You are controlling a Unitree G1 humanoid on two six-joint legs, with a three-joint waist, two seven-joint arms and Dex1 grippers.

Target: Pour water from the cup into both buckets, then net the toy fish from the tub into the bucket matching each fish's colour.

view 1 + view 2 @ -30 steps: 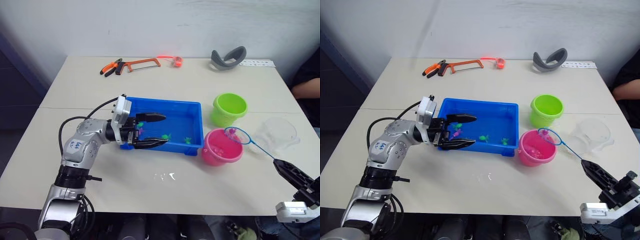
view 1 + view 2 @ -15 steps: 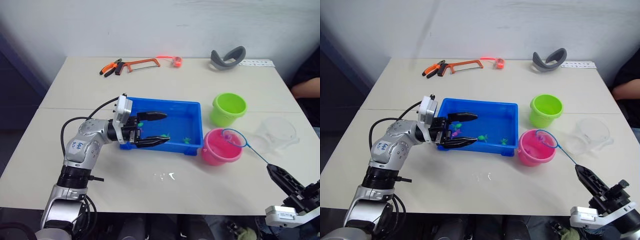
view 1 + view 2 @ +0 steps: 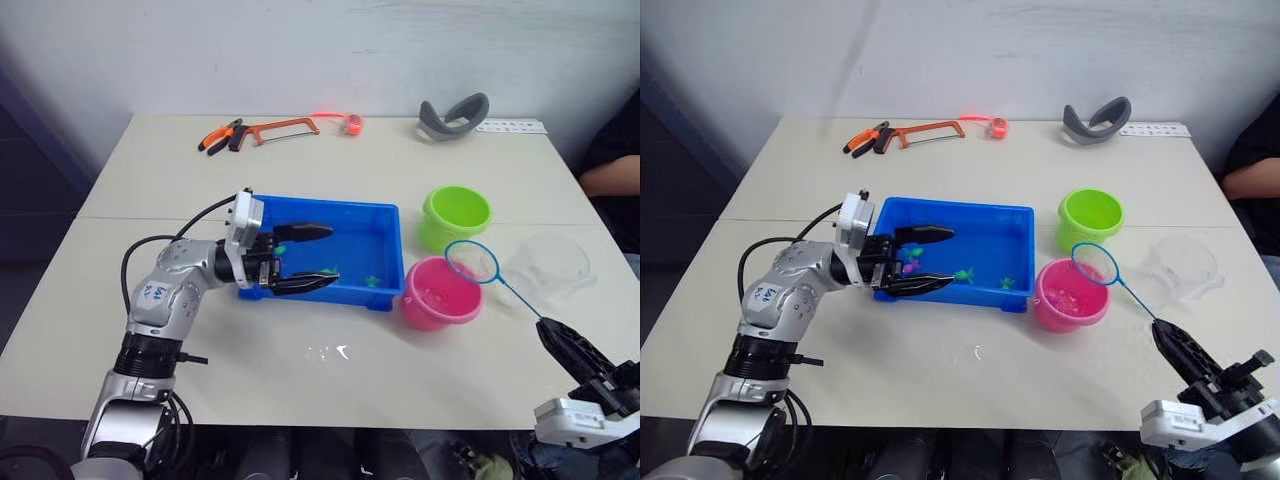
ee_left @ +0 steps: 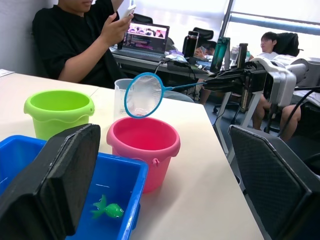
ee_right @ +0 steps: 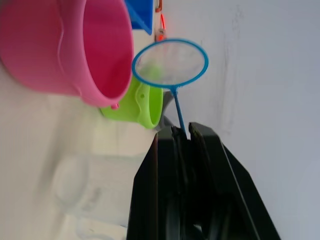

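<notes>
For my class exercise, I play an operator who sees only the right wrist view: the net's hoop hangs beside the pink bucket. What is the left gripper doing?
Observer: The left gripper hangs open over the tub.
Operator: Any fish in the tub?
Observer: Yes, a green fish lies near its right end.
Operator: Is the net empty?
Observer: From the left wrist view, its mesh looks empty, above the pink bucket.

An office used as a robot lab. Behind the pale table (image 3: 300, 180), a person (image 4: 80, 45) sits by a desk with an open laptop (image 4: 146, 40) and bottles (image 4: 220, 50); office chairs (image 4: 287, 42) stand beyond. A hacksaw (image 3: 285, 127) and pliers (image 3: 222, 135) lie at the table's far edge.
</notes>
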